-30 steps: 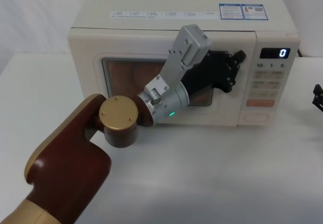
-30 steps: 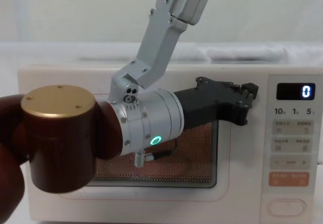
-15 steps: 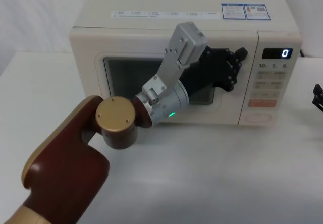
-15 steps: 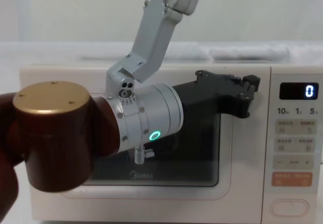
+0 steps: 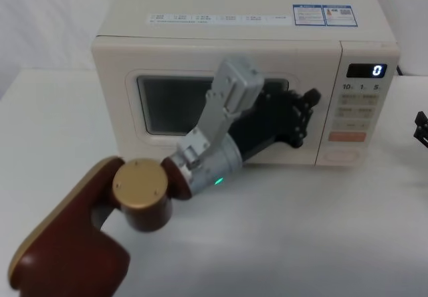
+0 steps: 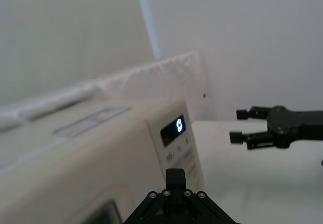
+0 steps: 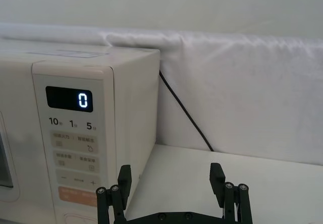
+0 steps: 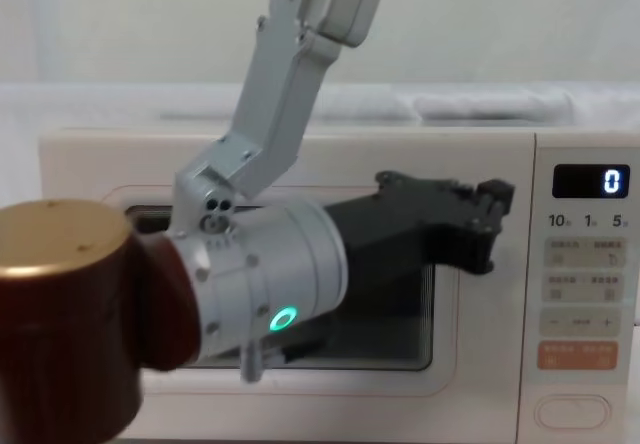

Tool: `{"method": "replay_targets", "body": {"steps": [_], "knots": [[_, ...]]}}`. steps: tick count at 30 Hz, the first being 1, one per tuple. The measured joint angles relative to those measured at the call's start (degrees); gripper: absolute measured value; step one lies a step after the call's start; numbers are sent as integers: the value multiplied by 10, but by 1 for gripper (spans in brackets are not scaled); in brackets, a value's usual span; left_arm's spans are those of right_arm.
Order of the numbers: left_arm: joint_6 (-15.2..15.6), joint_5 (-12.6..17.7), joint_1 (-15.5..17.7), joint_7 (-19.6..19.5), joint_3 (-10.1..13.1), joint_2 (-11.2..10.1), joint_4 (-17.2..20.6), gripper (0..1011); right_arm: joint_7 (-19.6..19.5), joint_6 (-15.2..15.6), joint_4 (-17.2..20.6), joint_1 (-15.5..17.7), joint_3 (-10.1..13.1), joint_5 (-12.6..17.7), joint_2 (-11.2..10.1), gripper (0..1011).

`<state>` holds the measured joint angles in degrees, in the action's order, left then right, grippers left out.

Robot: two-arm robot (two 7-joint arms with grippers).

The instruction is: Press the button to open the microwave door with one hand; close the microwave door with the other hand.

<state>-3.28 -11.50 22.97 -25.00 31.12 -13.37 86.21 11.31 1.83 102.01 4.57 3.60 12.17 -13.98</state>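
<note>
Door (image 5: 200, 103) sits flush left of the panel, so I judge it closed and should draw my left gripper (image 5: 304, 113), grip unreadable, straight back, clear of the button (image 5: 342, 155), right gripper (image 7: 171, 181) spread.

White surface (image 5: 301, 230) carries cream microwave (image 5: 241, 43), set toward far edge, front facing robot. Black power cord (image 7: 184, 110) runs down behind microwave's right side to surface. White cloth backdrop (image 7: 242, 82) rises at rear edge. Surface bare left and right of microwave.
</note>
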Motion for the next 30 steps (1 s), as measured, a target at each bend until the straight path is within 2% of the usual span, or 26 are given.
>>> {"method": "replay_targets", "body": {"steps": [6, 13, 14, 15, 16, 18, 21, 23, 30], "knots": [[16, 10, -44, 35, -13, -14, 38, 0, 0, 0, 0, 0, 0, 0, 0, 1002], [19, 27, -116, 78, -48, -33, 98, 0, 0, 0, 0, 0, 0, 0, 0, 1002], [19, 27, -116, 78, -48, -33, 98, 0, 0, 0, 0, 0, 0, 0, 0, 1002], [18, 32, -140, 93, -63, -38, 118, 0, 0, 0, 0, 0, 0, 0, 0, 1002], [18, 32, -140, 93, -63, -38, 118, 0, 0, 0, 0, 0, 0, 0, 0, 1002], [14, 36, -165, 111, -80, -41, 135, 0, 0, 0, 0, 0, 0, 0, 0, 1002], [9, 37, -207, 142, -115, -43, 162, 0, 0, 0, 0, 0, 0, 0, 0, 1002], [7, 37, -215, 148, -122, -43, 167, 0, 0, 0, 0, 0, 0, 0, 0, 1002], [-4, 34, -282, 184, -189, -48, 204, 0, 0, 0, 0, 0, 0, 0, 0, 1002]]}}
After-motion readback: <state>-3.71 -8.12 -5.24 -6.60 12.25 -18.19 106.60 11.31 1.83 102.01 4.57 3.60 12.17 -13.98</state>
